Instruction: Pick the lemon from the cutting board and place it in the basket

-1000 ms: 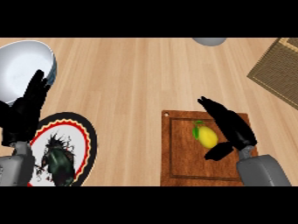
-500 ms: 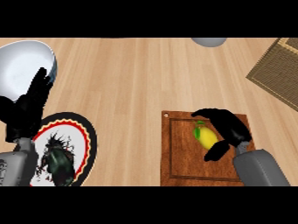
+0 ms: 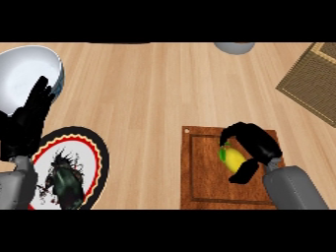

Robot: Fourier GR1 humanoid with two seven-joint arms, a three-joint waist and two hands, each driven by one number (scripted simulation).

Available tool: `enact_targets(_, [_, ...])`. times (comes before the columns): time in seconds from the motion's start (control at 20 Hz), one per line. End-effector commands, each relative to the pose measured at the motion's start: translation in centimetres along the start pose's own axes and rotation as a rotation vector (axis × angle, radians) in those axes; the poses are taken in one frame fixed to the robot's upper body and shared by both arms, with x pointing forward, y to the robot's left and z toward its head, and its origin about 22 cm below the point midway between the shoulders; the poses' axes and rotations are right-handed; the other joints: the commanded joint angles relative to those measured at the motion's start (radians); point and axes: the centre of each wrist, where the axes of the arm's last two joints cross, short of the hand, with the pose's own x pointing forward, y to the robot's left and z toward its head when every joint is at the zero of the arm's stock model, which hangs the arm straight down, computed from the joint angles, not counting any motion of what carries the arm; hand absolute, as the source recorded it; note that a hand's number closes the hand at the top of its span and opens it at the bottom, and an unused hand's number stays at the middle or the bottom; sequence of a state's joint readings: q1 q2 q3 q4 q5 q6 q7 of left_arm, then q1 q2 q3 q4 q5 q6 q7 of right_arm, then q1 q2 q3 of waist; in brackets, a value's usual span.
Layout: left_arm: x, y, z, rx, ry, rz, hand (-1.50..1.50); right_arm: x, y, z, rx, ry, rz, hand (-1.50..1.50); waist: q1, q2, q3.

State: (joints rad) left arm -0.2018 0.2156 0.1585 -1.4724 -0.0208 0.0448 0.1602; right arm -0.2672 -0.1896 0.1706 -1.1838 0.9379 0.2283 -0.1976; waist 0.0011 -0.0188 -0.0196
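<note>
Right hand (image 3: 256, 145) is curled around the yellow lemon (image 3: 232, 158), which sits on the reddish-brown wooden cutting board (image 3: 207, 182) near the desk's (image 3: 170, 88) front edge. The woven basket (image 3: 323, 83) is off at the far right, cut by the frame, with plenty of bare pale wood grain between. Left hand (image 3: 21, 123) rests open, fingers straight up, over a shiny round bowl (image 3: 14, 74) and a patterned plate (image 3: 83, 162).
</note>
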Motion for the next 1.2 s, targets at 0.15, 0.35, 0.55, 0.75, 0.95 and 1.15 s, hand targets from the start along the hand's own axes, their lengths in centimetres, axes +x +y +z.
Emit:
enact_targets(0.15, [0.1,-1.8,-0.3,-0.002,-0.012,0.006,0.0,1.5,5.0,-2.3,-0.082,0.275,-0.227,1.5,0.013,0.032,0.022])
enact_targets(0.35, [1.4,-1.4,-1.0,-0.033,-0.024,0.004,0.0,1.3,5.6,-2.5,-0.16,0.426,-0.338,1.5,0.035,0.035,0.024])
enact_targets(0.55, [0.0,-2.2,-0.1,-0.036,-0.025,0.005,0.0,0.9,3.3,-3.4,-0.345,0.401,-0.49,1.5,0.043,0.034,0.024])
enact_targets(0.75, [0.1,-1.7,-0.3,-0.028,-0.008,-0.004,0.0,3.3,1.9,-4.4,-0.542,0.266,-0.571,1.5,0.041,0.028,0.024])
enact_targets(0.95, [1.3,-1.4,-0.8,-0.007,-0.011,0.004,0.0,5.2,-0.3,-4.8,-0.728,0.143,-0.672,1.5,0.024,0.021,0.022])
enact_targets(1.15, [0.2,-0.5,1.0,-0.008,-0.003,-0.005,0.0,10.2,-1.8,-4.3,-0.796,0.122,-0.718,1.5,0.01,0.015,0.02])
